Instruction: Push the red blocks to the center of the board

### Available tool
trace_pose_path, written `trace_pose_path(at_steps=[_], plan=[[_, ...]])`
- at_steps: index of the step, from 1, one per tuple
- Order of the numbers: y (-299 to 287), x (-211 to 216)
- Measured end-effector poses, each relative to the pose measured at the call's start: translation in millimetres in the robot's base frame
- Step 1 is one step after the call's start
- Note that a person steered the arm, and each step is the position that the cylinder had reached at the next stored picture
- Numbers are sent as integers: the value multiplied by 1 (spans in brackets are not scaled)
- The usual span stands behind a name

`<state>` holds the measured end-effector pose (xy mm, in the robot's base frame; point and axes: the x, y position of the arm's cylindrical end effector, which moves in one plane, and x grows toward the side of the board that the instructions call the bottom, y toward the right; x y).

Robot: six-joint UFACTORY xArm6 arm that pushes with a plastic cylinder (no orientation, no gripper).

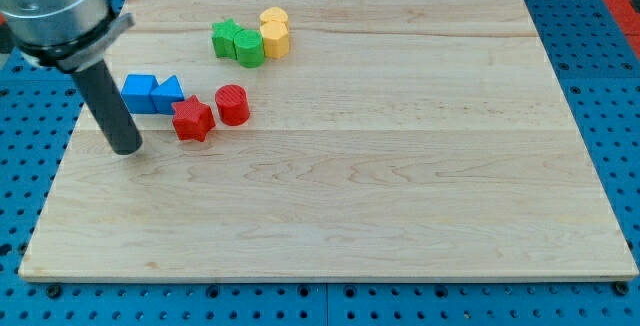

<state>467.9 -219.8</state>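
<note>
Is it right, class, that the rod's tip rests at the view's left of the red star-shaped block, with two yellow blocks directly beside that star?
Not quite. The camera view shows my tip left of the red star-shaped block, but the blocks directly beside it are blue: a blue cube and a blue triangular block.

My tip (127, 150) low, view's left

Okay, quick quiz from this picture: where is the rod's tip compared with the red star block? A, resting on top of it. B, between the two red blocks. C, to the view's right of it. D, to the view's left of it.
D: my tip sits on the board to the view's left of the red star block, with a gap of bare wood between them, not touching it.
</note>
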Motion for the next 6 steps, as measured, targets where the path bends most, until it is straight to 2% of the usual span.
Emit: trace_pose_path(at_steps=[1,2,4,5,6], plan=[[30,-18],[86,-50],[186,-65],[180,-84],[150,-101]])
